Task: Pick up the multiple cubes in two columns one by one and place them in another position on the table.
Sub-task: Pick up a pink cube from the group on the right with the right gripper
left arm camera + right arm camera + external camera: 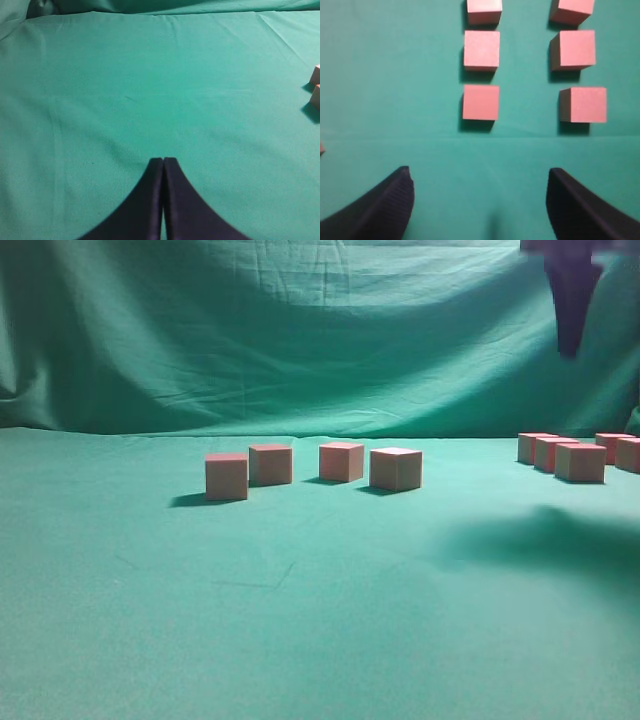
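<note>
- Six salmon-pink matte cubes point(481, 102) wait in two columns on the green cloth tabletop point(395, 75).
- Right fingers point(480, 200) wide, empty; centre over the nearest cube before descending.
- Left fingers point(163, 167) pressed together, empty.

You had a table point(300, 620) covered in matt green cloth, lightly wrinkled and creased, with the same soft fabric draped as a backdrop point(300, 330) behind it. Your cubes point(481, 102) looked matt and unmarked, salmon-pink with a faintly grainy face, possibly painted wood or foam, though the blur left that unsettled. The right gripper point(480, 200) showed dark, dull fingers point(380, 210) with fine ribbing.
</note>
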